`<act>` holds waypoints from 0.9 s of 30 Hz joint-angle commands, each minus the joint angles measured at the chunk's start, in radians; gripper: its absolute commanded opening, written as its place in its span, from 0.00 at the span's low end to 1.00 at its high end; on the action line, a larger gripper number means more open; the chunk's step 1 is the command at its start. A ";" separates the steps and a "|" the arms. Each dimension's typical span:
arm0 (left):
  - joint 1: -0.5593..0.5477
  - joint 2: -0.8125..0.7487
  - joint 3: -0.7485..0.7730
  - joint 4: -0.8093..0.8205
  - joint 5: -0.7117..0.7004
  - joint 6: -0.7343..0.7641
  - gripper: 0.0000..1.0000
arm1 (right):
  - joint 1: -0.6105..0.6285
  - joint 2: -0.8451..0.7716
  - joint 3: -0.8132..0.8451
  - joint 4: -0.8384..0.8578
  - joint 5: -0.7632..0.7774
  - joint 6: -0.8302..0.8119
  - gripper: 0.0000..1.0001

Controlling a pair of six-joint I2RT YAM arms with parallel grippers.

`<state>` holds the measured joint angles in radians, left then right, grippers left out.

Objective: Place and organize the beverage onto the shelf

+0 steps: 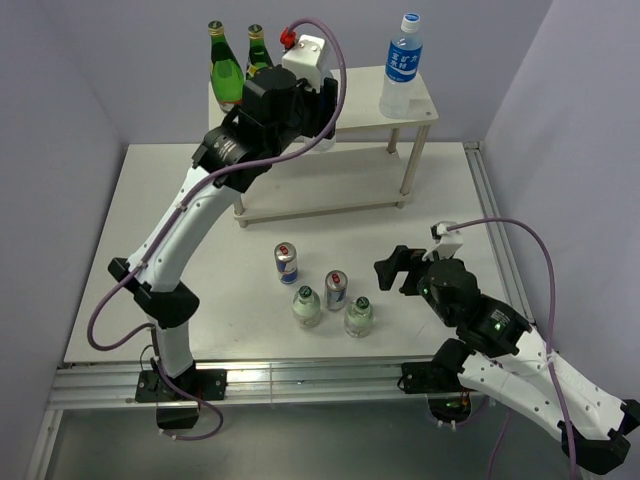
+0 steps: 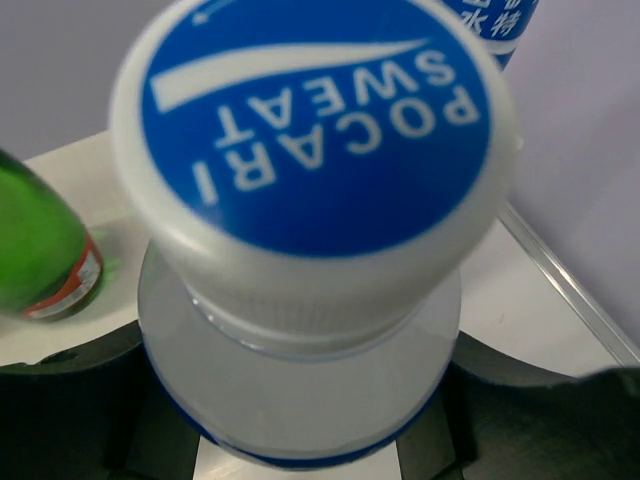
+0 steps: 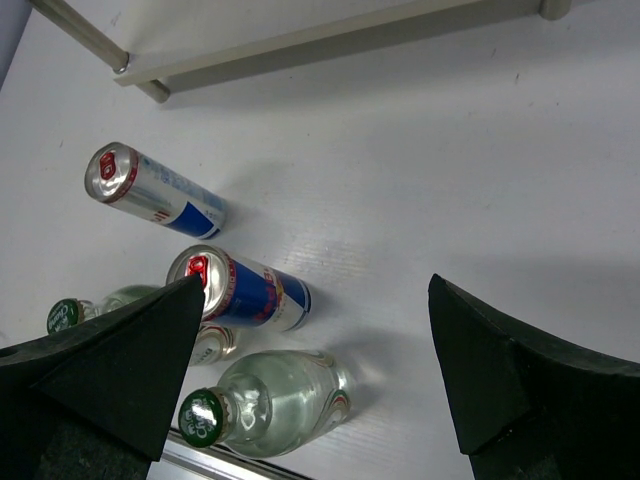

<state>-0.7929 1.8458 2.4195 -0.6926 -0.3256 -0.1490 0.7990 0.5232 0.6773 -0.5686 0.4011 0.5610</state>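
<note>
My left gripper (image 1: 316, 112) is over the top board of the cream-white shelf (image 1: 430, 105), shut on a water bottle. Its white and blue cap (image 2: 315, 150) fills the left wrist view, with the black fingers (image 2: 60, 420) at both sides of its body. From above the arm hides this bottle. The other water bottle (image 1: 402, 65) stands at the board's right end. Two slim cans (image 1: 286, 263) (image 1: 336, 290) and two small green-capped bottles (image 1: 306, 307) (image 1: 359, 317) stand on the table. My right gripper (image 1: 386, 271) is open and empty just right of them. In the right wrist view it (image 3: 315, 370) hangs above a can (image 3: 240, 290) and a small bottle (image 3: 265, 400).
Two green glass bottles (image 1: 226, 70) (image 1: 258, 50) stand at the left end of the top board, one close beside my left gripper (image 2: 40, 250). The shelf's lower board (image 3: 330, 40) lies beyond the cans. The table's metal front rail (image 1: 300, 380) runs just in front of the small bottles.
</note>
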 commanded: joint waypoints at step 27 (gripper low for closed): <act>0.123 0.210 0.133 0.426 0.289 0.022 0.00 | 0.009 -0.071 -0.071 0.056 0.025 0.051 1.00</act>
<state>-0.6777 2.0644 2.4874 -0.4072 -0.0597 -0.1421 0.8009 0.4595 0.6140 -0.5495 0.4030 0.6052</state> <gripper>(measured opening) 0.647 0.998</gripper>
